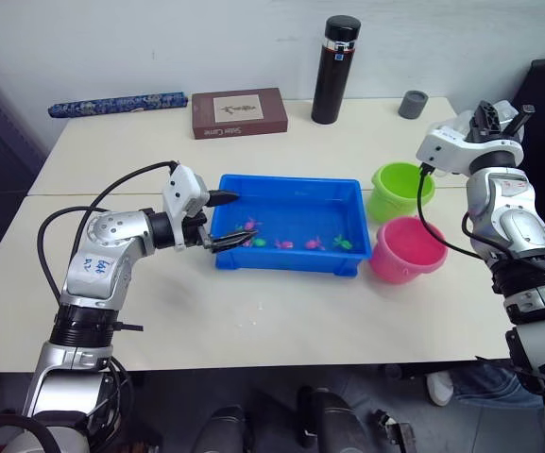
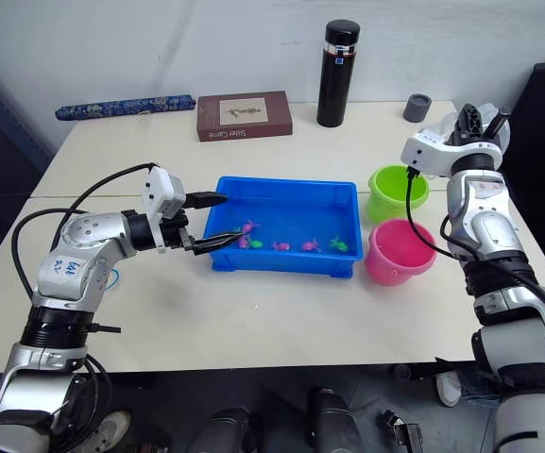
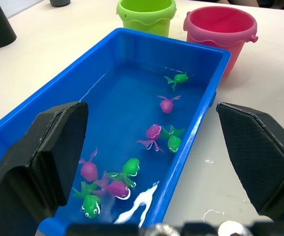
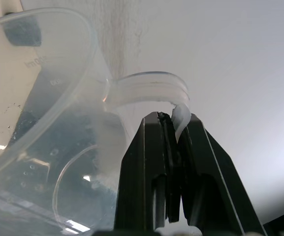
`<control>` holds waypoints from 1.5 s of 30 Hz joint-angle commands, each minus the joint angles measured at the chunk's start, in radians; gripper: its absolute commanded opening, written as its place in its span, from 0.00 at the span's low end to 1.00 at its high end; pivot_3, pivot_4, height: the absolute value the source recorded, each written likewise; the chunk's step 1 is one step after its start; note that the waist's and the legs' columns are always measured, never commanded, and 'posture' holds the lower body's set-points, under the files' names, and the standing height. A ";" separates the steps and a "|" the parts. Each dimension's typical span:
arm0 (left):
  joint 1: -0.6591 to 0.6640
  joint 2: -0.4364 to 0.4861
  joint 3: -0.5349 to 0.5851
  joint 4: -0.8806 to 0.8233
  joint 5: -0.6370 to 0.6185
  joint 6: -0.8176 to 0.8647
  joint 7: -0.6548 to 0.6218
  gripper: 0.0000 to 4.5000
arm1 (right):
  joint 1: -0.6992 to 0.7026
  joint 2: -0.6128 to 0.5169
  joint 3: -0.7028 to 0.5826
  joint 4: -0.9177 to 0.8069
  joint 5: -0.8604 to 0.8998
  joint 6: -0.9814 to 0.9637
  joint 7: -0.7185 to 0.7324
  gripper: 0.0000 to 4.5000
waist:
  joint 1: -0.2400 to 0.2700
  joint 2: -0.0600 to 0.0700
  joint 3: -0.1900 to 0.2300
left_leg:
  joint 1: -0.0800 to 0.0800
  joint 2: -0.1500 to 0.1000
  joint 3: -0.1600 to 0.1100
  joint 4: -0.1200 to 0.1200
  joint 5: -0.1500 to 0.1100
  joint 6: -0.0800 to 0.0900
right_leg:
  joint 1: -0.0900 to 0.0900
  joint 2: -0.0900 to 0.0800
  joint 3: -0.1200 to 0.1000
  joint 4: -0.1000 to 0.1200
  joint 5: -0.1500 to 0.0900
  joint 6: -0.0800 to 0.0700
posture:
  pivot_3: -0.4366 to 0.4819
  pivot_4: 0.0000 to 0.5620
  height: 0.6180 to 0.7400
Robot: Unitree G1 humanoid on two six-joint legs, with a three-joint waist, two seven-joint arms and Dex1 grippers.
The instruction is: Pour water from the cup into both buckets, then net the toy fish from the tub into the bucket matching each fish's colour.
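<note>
Two arms raised, left pincer point(image 1: 225, 220) spread over tub point(image 1: 291, 193), right pincer point(image 4: 173, 123) clamping cup point(image 4: 48, 123) handle

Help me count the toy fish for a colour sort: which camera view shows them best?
The left wrist view: it looks straight into the tub, showing the toy fish, pink and green, separately in the water. Both eye views show them as tiny specks along the tub's near wall, hard to count.

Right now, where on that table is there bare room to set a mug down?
The near strip of table in front of the blue tub is bare. So is the stretch between the book and tub. Around the green bucket and pink bucket it's crowded.
</note>
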 commanded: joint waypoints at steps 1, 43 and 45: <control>0.007 0.008 0.030 -0.037 -0.022 -0.003 0.007 1.00 | -0.016 -0.026 -0.004 -0.022 -0.023 -0.007 -0.016 0.01 | 0.000 0.000 0.000 | 0.000 0.000 0.000 0.000 0.000 0.000 | 0.000 0.000 0.000 0.000 0.000 0.000 | 0.48 0.27 1.00; -0.034 0.001 0.010 -0.021 -0.115 -0.012 -0.173 1.00 | 0.372 0.431 -1.003 -0.464 1.017 0.382 0.014 0.01 | 0.001 0.000 0.000 | 0.001 0.001 0.000 0.000 0.000 0.000 | 0.001 0.000 0.001 0.002 0.000 0.000 | 0.48 0.27 1.00; -0.032 0.007 0.007 -0.028 -0.112 -0.007 -0.172 1.00 | 0.363 0.437 -0.988 -0.393 1.016 0.326 0.000 0.01 | 0.002 0.000 0.000 | 0.001 0.001 0.000 0.000 0.000 0.000 | 0.000 0.000 0.001 0.002 0.000 0.000 | 0.48 0.27 1.00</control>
